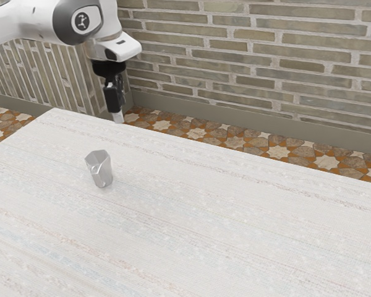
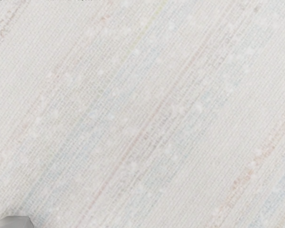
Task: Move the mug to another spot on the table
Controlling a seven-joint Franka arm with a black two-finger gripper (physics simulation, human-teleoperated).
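The table [image 1: 235, 210] spreads pale and faintly striped across the exterior view; the arm [image 1: 49, 21] comes in from the upper left; its gripper [image 1: 117, 116] hangs high over the table's far edge, holding nothing, how far open I cannot tell; the mug [image 1: 99, 168], grey and upright, stands well below it, apart, toward the exterior view's left.
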